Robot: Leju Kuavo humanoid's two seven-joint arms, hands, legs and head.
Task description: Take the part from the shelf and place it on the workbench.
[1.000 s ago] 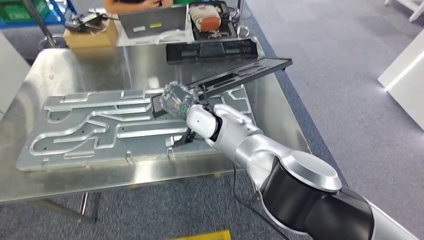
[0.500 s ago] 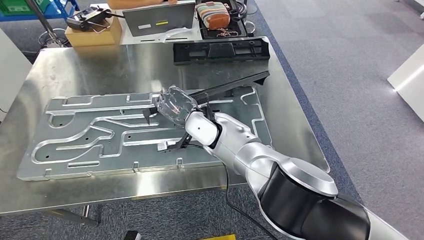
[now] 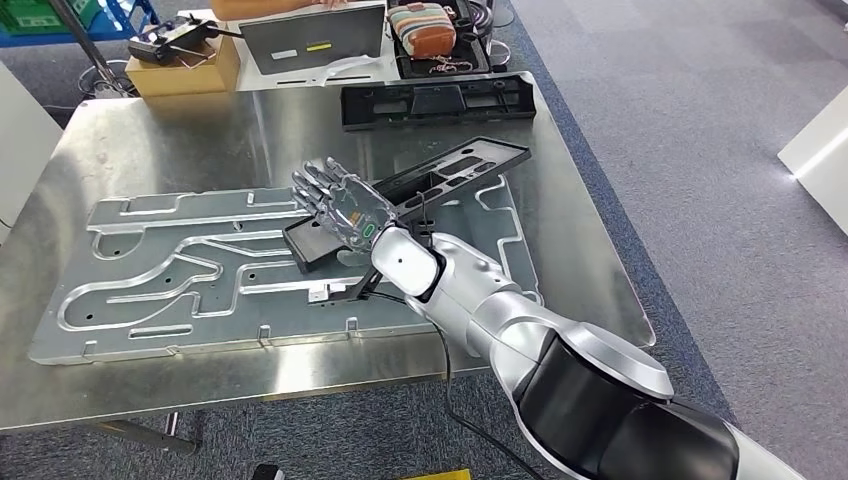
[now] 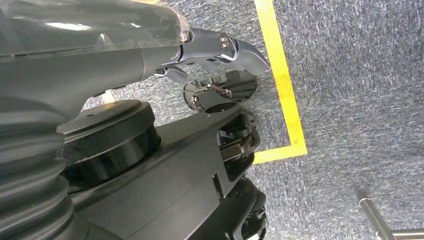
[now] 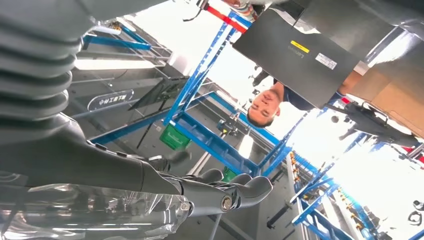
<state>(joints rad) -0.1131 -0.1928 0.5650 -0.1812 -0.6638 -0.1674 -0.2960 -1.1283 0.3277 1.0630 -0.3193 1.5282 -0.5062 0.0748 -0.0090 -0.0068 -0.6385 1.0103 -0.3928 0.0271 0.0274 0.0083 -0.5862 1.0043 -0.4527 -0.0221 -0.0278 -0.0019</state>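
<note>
Over the long black plastic part (image 3: 420, 190), right hand (image 3: 340, 200) splays flat

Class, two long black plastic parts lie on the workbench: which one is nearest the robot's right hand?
The slanted black part, lying across the grey metal plate right by the right hand. The other black part lies straight along the far edge.

- One steel workbench (image 3: 190, 140).
- One large grooved aluminium plate (image 3: 150, 290), lying on the bench toward its left and near edges.
- Two long black parts: one black part (image 3: 455, 170) slanting across the plate's right end, one second black part (image 3: 435, 100) along the bench's far edge.
- One cardboard box (image 3: 185, 68) beyond the far left corner.
- One grey laptop (image 3: 310, 42) beyond the far edge.
- One open black case (image 3: 440, 45) beside it.
- One person (image 5: 267, 102), seen in the right wrist view.
</note>
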